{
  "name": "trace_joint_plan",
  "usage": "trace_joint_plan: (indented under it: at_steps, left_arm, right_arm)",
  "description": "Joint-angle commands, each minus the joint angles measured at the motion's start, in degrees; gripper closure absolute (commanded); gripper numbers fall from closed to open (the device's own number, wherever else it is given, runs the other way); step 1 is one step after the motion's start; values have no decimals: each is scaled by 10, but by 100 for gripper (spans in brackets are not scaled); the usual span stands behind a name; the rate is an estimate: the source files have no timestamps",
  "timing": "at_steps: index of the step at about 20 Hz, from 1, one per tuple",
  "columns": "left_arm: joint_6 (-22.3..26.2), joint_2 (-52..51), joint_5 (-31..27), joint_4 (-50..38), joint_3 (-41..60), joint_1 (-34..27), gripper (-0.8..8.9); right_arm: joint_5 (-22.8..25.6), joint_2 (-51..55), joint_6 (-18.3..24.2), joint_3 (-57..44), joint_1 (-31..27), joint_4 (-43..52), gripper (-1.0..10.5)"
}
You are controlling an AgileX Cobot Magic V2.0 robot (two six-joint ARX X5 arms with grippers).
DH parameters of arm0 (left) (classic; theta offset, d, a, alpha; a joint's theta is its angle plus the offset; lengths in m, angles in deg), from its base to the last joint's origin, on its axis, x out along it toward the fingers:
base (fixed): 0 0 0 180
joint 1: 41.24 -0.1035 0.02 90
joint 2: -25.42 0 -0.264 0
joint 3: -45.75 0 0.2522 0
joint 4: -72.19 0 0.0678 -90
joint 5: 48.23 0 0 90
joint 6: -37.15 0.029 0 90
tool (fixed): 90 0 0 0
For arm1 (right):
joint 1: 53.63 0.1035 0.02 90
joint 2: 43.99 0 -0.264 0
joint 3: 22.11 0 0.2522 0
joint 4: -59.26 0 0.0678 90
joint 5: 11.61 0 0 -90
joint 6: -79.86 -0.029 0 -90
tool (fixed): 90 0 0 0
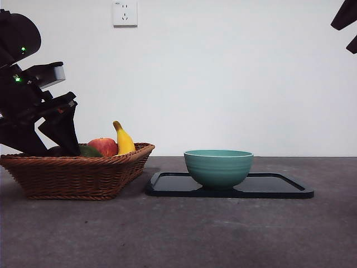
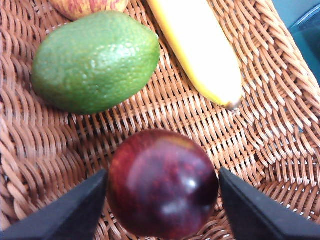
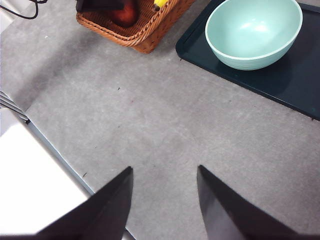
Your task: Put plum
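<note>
While the left gripper (image 2: 162,200) reached down into the wicker basket (image 1: 72,176), its 2 jaws stood spread on either side of the plum (image 2: 162,182), which lay on the basket floor; contact on the sides was hard to judge. Just beside the plum lay 1 green fruit (image 2: 95,62) and 1 banana (image 2: 200,55), with 1 apple (image 1: 103,146) cut off at the edge. From the front the plum was mostly hidden behind the left gripper. The right gripper (image 3: 165,200) hung open and empty over bare table (image 3: 165,125), well apart. 1 teal bowl (image 1: 218,166) sat on 1 black tray (image 1: 279,187).
</note>
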Motion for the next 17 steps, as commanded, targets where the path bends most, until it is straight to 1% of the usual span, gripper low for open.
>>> trace_joint_plan:
  at_steps: [1, 6, 8, 9, 10, 14, 16, 17]
  left_arm:
    - [-20, -2, 1, -2, -17, 2, 370]
    - [-43, -52, 2, 2, -40, 2, 372]
    - [-44, -88, 2, 25, -50, 2, 377]
    - [-43, -108, 14, 40, -55, 2, 377]
    - [-43, -126, 34, 56, -60, 2, 378]
    - [-44, -214, 157, 125, -69, 2, 380]
    - [-44, -255, 192, 170, -69, 2, 380]
    - [-43, -275, 197, 197, -69, 2, 381]
  right_arm:
    - [-1, -2, 6, 3, 3, 6, 743]
    - [-1, -2, 6, 3, 3, 6, 743]
    - [0, -2, 6, 3, 3, 6, 743]
    - [0, -2, 6, 3, 3, 7, 743]
    - [0, -2, 6, 3, 3, 7, 743]
    - [0, -2, 6, 3, 3, 12, 743]
    - [0, -2, 6, 3, 3, 13, 743]
    - [0, -2, 6, 3, 3, 13, 743]
